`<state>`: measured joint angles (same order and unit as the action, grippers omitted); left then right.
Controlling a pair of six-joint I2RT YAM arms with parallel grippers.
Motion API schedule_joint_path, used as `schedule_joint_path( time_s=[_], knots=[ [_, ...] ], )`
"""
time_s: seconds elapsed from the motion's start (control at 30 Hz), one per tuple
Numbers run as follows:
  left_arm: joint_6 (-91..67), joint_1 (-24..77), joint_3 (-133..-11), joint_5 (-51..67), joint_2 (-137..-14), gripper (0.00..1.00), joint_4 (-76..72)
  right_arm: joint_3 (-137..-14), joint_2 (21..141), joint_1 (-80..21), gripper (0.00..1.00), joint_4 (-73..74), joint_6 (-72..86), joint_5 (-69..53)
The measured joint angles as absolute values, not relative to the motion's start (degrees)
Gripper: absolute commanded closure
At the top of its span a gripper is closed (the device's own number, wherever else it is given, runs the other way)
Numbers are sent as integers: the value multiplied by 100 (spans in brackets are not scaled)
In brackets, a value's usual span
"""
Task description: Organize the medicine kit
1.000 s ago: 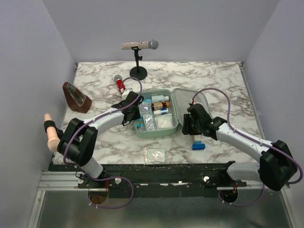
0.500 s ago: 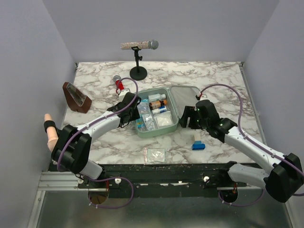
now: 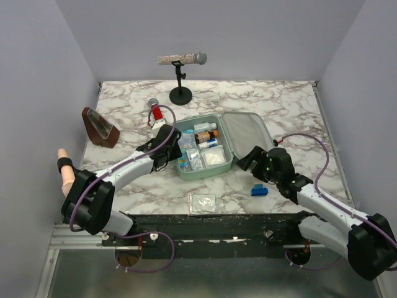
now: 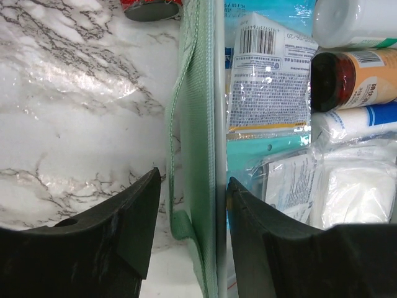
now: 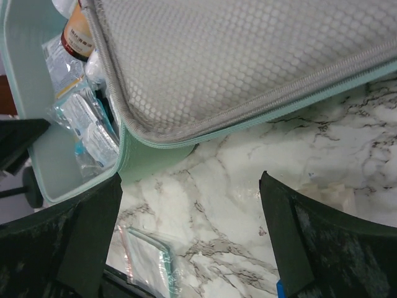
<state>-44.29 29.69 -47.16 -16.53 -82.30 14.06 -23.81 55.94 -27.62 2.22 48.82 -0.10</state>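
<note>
The mint-green medicine kit lies open mid-table, its grey mesh-lined lid folded out to the right. Inside are bottles, clear packets and a white pad. My left gripper straddles the kit's left wall. In the left wrist view this gripper has its right finger against the inner rim, with a gap between its left finger and the wall. My right gripper is wide open and empty, low over bare marble just in front of the lid's corner, as the right wrist view shows.
A small blue box lies just in front of the right gripper. A clear packet lies near the front edge. A red-and-white item, a microphone stand, a brown wedge and a beige finger model are at back and left.
The lid has stayed open on the right. My right gripper has let go of it. The left gripper has stayed at the kit's left wall.
</note>
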Motion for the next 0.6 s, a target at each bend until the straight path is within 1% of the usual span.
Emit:
schedule_joint_path(
  time_s=[0.27, 0.47, 0.6],
  knots=[
    [-4613, 2969, -4394, -1645, -7830, 42, 1282, -1732, 5852, -2722, 0, -1100, 6117, 233],
    [-4639, 2969, -4283, -1645, -7806, 42, 1173, -1675, 6300, -2578, 0, -1898, 6462, 443],
    [-4626, 2969, -4285, -1643, -7891, 43, 1142, -1697, 6554, -2279, 0, -2156, 6471, 440]
  ],
)
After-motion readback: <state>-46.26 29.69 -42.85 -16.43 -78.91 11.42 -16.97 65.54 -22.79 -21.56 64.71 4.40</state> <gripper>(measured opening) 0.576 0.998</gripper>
